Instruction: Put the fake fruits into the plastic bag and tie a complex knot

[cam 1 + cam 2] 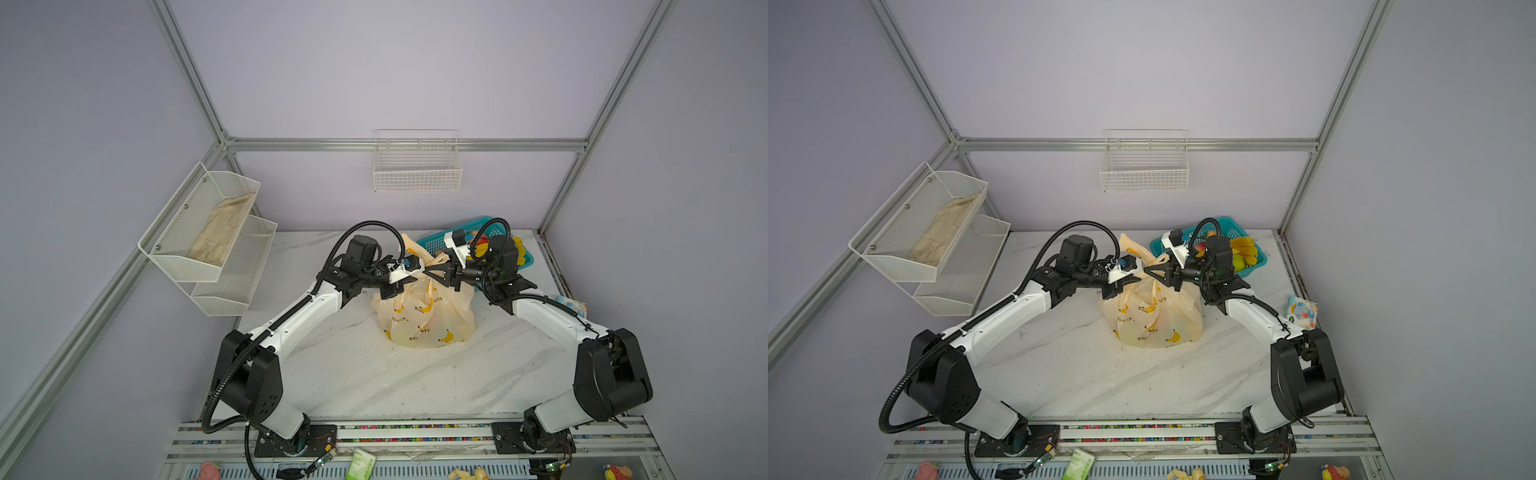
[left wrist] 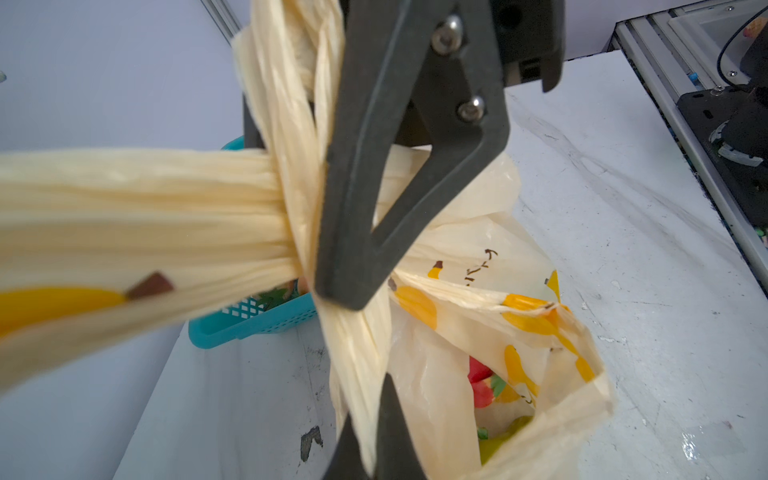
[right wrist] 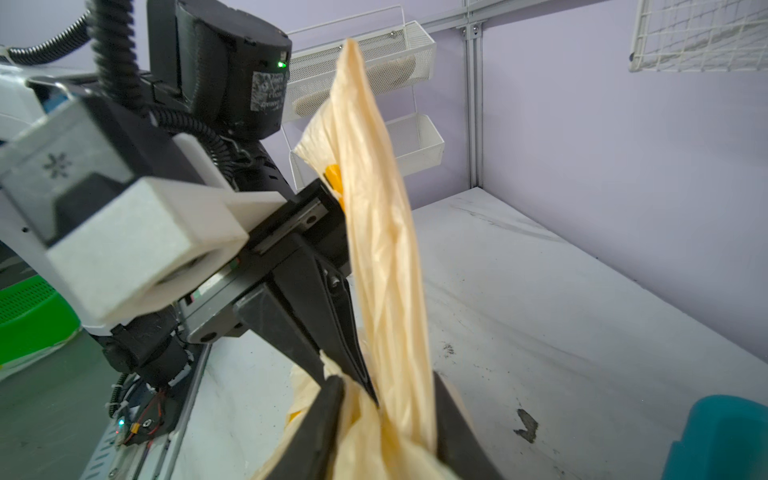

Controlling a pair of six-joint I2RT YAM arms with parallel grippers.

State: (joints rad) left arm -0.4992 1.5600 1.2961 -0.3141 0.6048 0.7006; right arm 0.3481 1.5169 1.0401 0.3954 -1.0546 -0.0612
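**Top views.**
- Plastic bag (image 1: 424, 316) (image 1: 1154, 320): cream, banana print. It stood filled on the counter (image 1: 353, 374), just in front of the teal basket (image 1: 432, 244), on the basket's side toward the arm bases.
- Handle strip (image 1: 409, 245): it rose from the bag mouth beside the basket's near corner.
- Fake fruits (image 1: 1244, 249): yellow, green and red pieces lay in the basket.
- Left hand (image 1: 409, 282) and right hand (image 1: 428, 274): they met tip to tip above the bag mouth, just in front of the basket. Jaw spacing could not be read here.

**Left wrist view.**
- Knot (image 2: 297, 216): two bunched handle strips crossed, one wrapped about the other, in front of the basket (image 2: 249, 324).
- Left hand (image 2: 368, 415): closed narrow on the twisted strip below the crossing.
- Right hand: one dark finger (image 2: 357, 187) lay against the same strip at the crossing.
- Fake fruits (image 2: 478, 374): red and green pieces showed inside the bag mouth, on the side away from the basket.

**Right wrist view.**
- Left hand (image 3: 359, 374): fingers pinched together on bag film at the foot of the strip.
- Right hand (image 3: 390, 419): narrow, with one finger on each side of the upright strip (image 3: 382, 249) and against it. Whether it clamped the strip could not be told.
- Basket (image 3: 727, 436): one corner lay nearby.
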